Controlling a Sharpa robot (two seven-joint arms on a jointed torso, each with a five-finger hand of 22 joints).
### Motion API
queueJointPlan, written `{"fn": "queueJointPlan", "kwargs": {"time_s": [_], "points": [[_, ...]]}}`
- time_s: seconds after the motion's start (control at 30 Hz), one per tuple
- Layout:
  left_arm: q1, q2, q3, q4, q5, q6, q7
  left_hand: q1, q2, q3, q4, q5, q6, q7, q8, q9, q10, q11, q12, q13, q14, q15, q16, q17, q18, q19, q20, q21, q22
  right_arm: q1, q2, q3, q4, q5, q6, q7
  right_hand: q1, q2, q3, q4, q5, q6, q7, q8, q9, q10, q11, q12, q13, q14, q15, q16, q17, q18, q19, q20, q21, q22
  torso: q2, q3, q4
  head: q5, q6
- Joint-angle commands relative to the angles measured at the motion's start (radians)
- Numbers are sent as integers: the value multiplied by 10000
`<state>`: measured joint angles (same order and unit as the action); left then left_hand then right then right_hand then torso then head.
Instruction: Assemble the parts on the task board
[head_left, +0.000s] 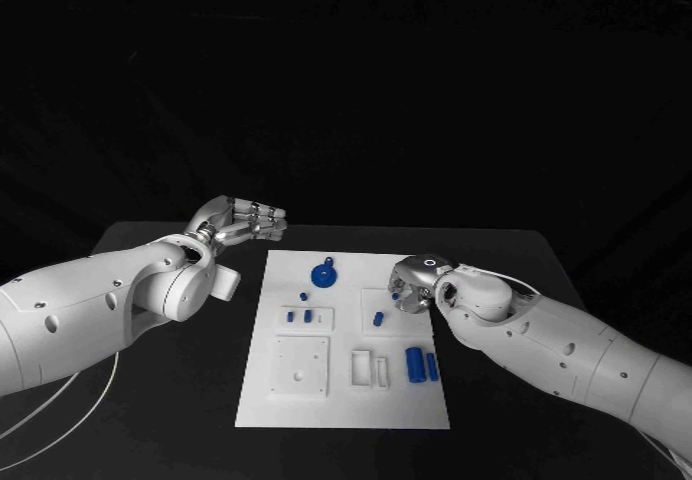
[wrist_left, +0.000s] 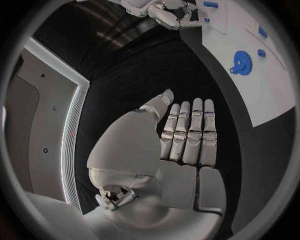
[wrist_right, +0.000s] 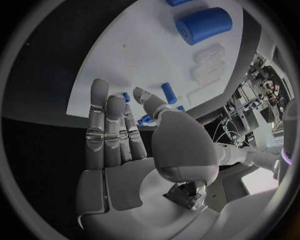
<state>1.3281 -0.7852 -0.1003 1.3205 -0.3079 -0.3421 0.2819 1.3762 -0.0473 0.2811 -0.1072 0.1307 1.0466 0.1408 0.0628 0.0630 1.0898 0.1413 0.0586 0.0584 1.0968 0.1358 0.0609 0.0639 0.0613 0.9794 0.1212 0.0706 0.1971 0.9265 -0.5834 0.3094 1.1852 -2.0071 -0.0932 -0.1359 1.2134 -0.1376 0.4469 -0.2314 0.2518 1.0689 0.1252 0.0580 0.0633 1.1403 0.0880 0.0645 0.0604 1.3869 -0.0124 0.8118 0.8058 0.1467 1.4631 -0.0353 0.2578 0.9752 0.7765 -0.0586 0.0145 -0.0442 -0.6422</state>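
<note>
**Both hands empty, parts still on the board**

Your left hand (head_left: 248, 222) sits off the board (head_left: 346, 400), over the black table (head_left: 159, 400) near the board's far left corner. Wrist view shows its fingers (wrist_left: 187, 135) straight and side by side, thumb out a bit, nothing in the palm — so it's only part open and holding nothing.

Your right hand (head_left: 415, 285) is over the board's far right part, just beside a small blue peg (head_left: 379, 319). From the head view you can't tell if it touches anything. Right wrist view shows the fingers (wrist_right: 109, 130) stretched flat, thumb apart, palm bare — nearly shut, empty.

Parts, as you see them in the head view:
- round blue piece w/ a tab (head_left: 326, 273) lies near the far edge, mid-board.
- tiny blue bit (head_left: 304, 296) just below it, towards you.
- two short blue pins (head_left: 299, 316) stand in a raised white block on the left.
- two blue cylinders (head_left: 421, 364) lie side by side on the right, nearer you.
- white square plate (head_left: 300, 368) and a slotted white block (head_left: 369, 369) sit in the near half, apart from each other.
</note>
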Motion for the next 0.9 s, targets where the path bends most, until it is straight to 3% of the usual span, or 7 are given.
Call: {"fn": "queueJointPlan", "kwargs": {"time_s": [0.03, 0.27, 0.53, 0.7, 0.9], "points": [[25, 17, 10, 56, 190, 58, 225, -29, 108, -45, -5, 30, -22, 40, 1, -4, -45, 3, -11, -8, 5, 16, 1, -7, 42, 85, 3, 21, -163, -7, 81, -18, -115, -277, -21, -36, -41, -2, 176, 13, -75, 93, -6, 42, 5, 125, -9, -53, -13, 23, 21, 64, -16, 181, 389, 43, 56, -11, 3, 8, -7, 15, -19], [25, 27, 10, 66, 231, 43, 231, -37, 106, -49, -2, 36, -21, 37, 3, -3, -38, 2, -11, -8, 27, 9, 1, -6, 42, 110, -2, 28, -230, -10, 252, -51, -364, -238, -116, 59, -148, 42, 919, 141, -294, 274, -41, 43, 8, 322, -65, -56, -15, 73, -16, 97, -2, 140, 390, 0, 171, 28, 0, 4, -12, 17, -47], [25, 41, 10, 53, 251, 52, 209, -37, 106, -49, -2, 36, -21, 37, 3, -3, -38, 2, -11, -8, 27, 9, 1, -6, 42, 110, -2, 28, -230, -12, 372, -65, -533, -161, -76, 143, -117, 133, 1182, 205, -411, 448, -82, 49, 14, 490, -116, -54, -14, 82, -50, 96, 7, 115, 377, -27, 221, 38, -5, -6, -17, 33, -74], [25, 46, 10, 51, 255, 66, 189, -47, 107, -51, 2, 39, -30, 39, 2, -4, -37, 1, -11, -8, 42, 5, 3, -5, 37, 122, -4, 30, -284, -24, 460, -82, -623, -141, -32, 188, 42, 378, 1352, 146, -877, 930, -201, 68, 29, 994, -272, -53, -3, 82, -153, 108, 35, 53, 363, -101, 268, 87, -6, 0, -18, 41, -92], [25, 49, 10, 48, 256, 76, 173, -38, 110, -45, -6, 36, -25, 40, 4, -3, -37, 0, -11, -8, 46, 3, 3, -5, 37, 130, -9, 33, -306, -59, 530, -109, -665, -208, -50, 166, 200, 553, 1257, -36, -983, 1379, -305, 76, 39, 1469, -424, -50, 8, 90, -289, 91, 85, -62, 337, -251, 336, 190, -9, -2, -16, 52, -116]]}}
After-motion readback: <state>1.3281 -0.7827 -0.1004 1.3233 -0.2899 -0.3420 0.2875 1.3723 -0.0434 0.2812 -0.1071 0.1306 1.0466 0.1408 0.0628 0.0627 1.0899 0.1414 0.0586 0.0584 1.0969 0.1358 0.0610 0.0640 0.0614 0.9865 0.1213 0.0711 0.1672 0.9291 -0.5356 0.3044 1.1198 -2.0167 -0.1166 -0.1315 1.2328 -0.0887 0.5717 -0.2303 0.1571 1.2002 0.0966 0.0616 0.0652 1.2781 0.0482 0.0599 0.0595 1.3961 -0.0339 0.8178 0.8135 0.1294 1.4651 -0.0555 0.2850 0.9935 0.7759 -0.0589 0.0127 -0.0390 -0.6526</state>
